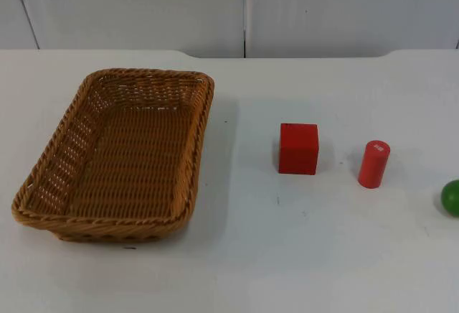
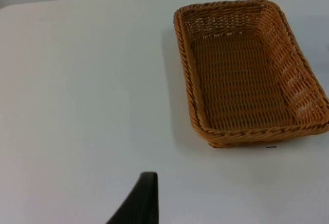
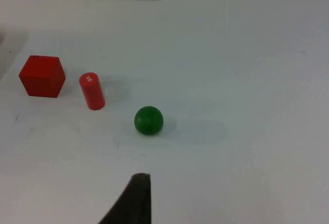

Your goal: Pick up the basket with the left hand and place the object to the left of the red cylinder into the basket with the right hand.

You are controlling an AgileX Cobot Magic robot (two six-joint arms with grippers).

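An empty wicker basket (image 1: 152,73) rests flat on the left half of the white table. The red cube (image 1: 298,148) stands right of it, and further right is the upright red cylinder (image 1: 374,164), so the cube is on the cylinder's left. My left gripper (image 2: 139,203) waits above bare table, well back from the basket (image 2: 257,134). My right gripper (image 3: 134,201) waits over the table too, short of the cube (image 3: 42,76) and cylinder (image 3: 92,91). Neither touches anything.
A green ball (image 1: 452,198) sits at the top view's right edge, right of the cylinder; in the right wrist view the ball (image 3: 148,120) is the nearest object to that gripper. The grey partition wall (image 1: 244,4) closes the far side.
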